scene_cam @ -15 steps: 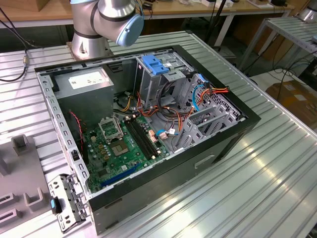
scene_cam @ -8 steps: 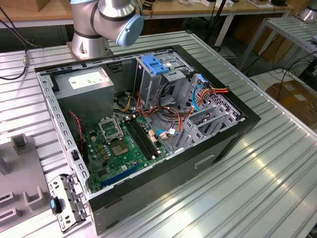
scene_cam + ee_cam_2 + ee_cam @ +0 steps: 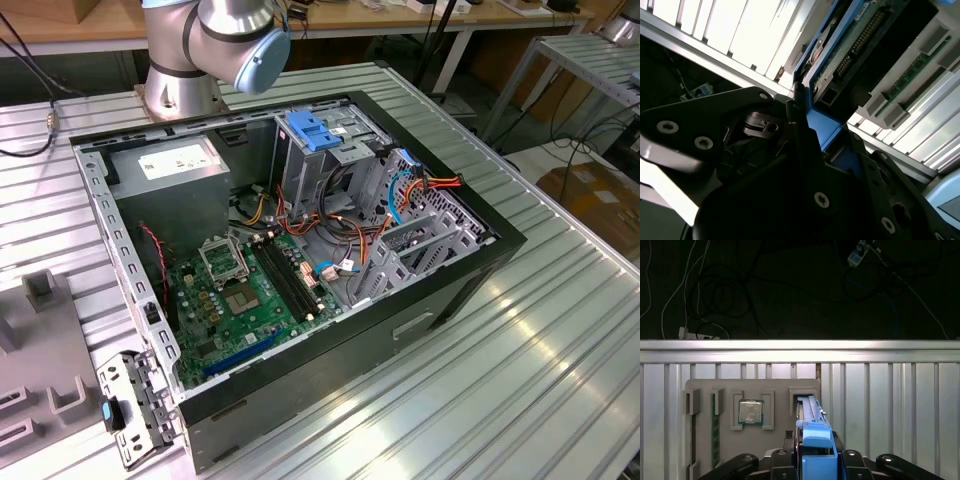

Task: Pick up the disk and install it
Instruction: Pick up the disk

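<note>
My fingers [image 3: 796, 114] are clamped on the disk [image 3: 815, 440], one against each broad face. The disk stands on edge and runs straight out from my palm.

In the first wrist view I point down at the ribbed counter [image 3: 890, 400], over a grey tray [image 3: 775, 387]. The disk's far end sits at the tray's slot just beside the pocket holding the processor [image 3: 750, 412] (whether it rests in that slot or hangs free of it, I cannot tell). A memory stick [image 3: 715, 432] lies in a slot on the processor's other side.

In the second wrist view the disk [image 3: 850, 45] shows its green circuit-board face and a row of connector pins. My own dark body hides its near end.

In the exterior view my arm [image 3: 235, 40] shows its base and one blue-capped joint, beyond the open case [image 3: 300, 250] on the counter [image 3: 520, 380]. Everything past that joint is cut off at the top edge.

Inside the case the power supply [image 3: 175, 165] carries a white sticker whose print is too small to read. A blue latch [image 3: 308, 130] sits on top of the drive cage.
</note>
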Motion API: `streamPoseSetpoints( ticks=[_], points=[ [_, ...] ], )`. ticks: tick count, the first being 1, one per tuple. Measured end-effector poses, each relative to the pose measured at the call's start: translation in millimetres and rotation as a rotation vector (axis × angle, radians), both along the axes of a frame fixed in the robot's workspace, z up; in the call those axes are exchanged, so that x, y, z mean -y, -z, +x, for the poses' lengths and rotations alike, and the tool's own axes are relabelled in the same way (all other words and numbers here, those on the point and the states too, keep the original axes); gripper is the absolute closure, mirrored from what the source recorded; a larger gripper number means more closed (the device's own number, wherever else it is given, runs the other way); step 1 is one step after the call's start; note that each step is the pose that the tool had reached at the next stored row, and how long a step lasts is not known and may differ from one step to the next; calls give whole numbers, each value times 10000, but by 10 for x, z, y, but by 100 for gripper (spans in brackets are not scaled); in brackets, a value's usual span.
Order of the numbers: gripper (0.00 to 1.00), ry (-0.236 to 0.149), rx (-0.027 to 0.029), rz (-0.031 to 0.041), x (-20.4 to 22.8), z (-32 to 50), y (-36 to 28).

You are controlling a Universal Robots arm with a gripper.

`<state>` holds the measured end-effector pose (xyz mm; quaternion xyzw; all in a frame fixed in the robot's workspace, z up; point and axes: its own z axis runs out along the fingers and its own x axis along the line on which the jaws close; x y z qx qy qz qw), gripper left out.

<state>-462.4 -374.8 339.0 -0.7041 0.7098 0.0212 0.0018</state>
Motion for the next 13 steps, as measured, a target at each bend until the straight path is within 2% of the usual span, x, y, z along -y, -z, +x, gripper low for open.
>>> streamPoseSetpoints(
  ticks=[2,4,13],
  points=[
    [63,0,-1,0,0,0,-40],
    [63,0,0,0,0,0,-118],
    [63,0,0,0,0,0,-131]
  ],
)
